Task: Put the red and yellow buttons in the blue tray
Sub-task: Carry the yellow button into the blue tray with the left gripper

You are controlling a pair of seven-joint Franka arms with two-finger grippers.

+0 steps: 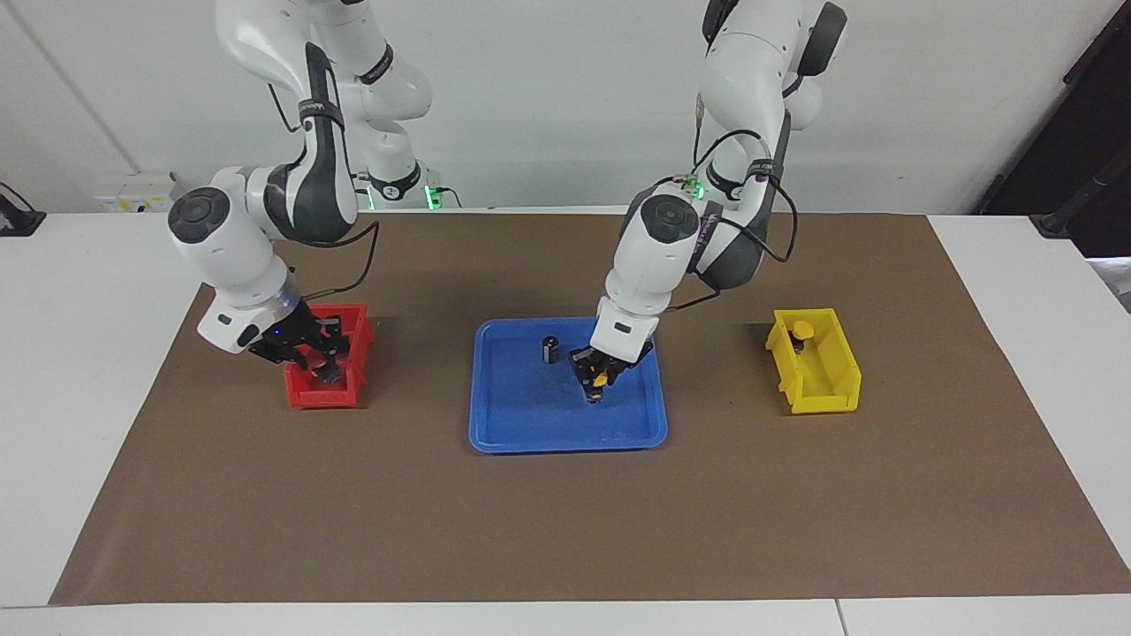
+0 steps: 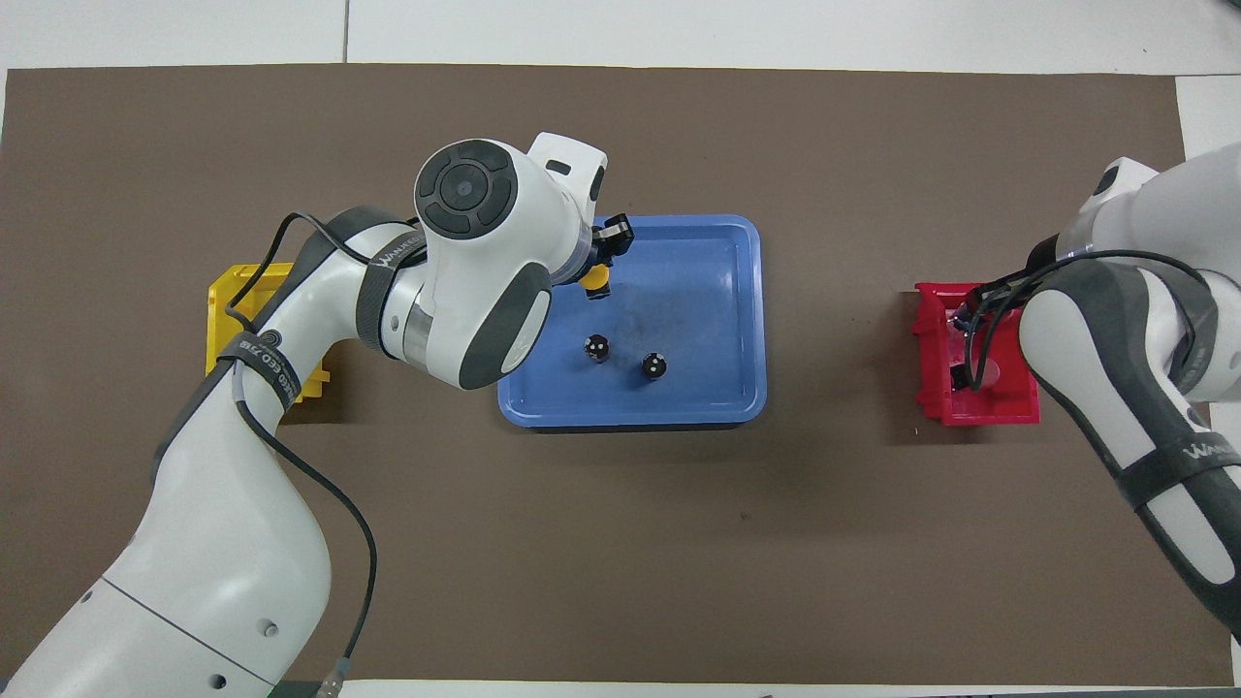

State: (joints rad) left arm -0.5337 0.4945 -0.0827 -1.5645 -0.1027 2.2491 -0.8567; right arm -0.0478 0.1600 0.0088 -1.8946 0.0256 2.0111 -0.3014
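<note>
My left gripper (image 1: 595,387) is low over the blue tray (image 1: 521,411), shut on a yellow button (image 1: 601,380). In the overhead view the left gripper (image 2: 599,262) and its yellow button (image 2: 594,279) are over the part of the tray (image 2: 703,291) toward the left arm's end. A second yellow button (image 1: 801,331) stands in the yellow bin (image 1: 817,375). My right gripper (image 1: 320,360) is above the red bin (image 1: 325,393), which also shows in the overhead view (image 2: 979,412). One red button shows in the red bin.
Two capless dark cylinders (image 2: 597,347) (image 2: 654,365) stand in the tray at its side nearer the robots; one shows in the facing view (image 1: 550,349). The left arm covers most of the yellow bin (image 2: 228,291) from above. A brown mat (image 1: 565,530) covers the table.
</note>
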